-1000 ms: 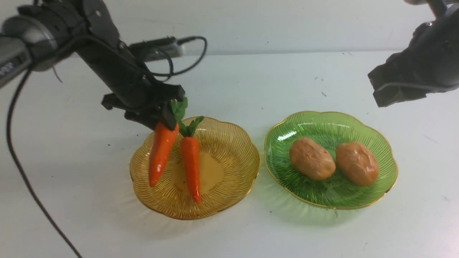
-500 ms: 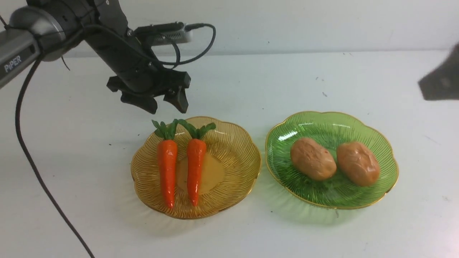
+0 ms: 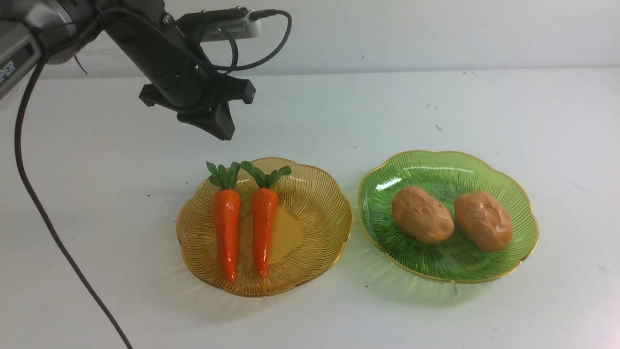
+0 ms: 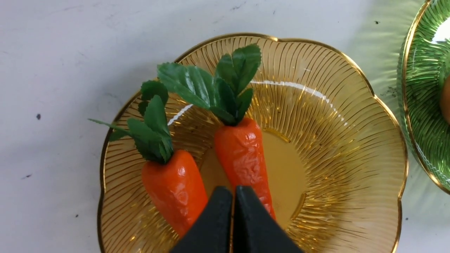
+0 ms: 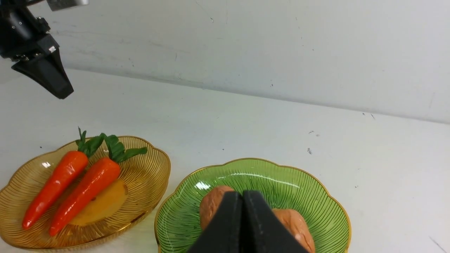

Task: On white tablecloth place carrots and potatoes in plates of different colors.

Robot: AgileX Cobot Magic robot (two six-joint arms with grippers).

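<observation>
Hovering the left gripper (image 3: 220,130) over the amber plate (image 3: 317,249), fingers pressed together and gripping nothing. Hanging the right gripper (image 5: 242,194) away from the green plate (image 3: 436,167), likewise pressed together and empty, out of the front view. Lying side by side in the amber plate: two carrots (image 3: 225,232), leafy tops toward the far rim. Resting close together in the green plate: two potatoes (image 3: 422,214). Sitting next to each other on the tablecloth, amber on the left, rims near but apart.

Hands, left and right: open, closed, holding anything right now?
Left hand: closed, holding nothing.
Right hand: closed, holding nothing.
</observation>
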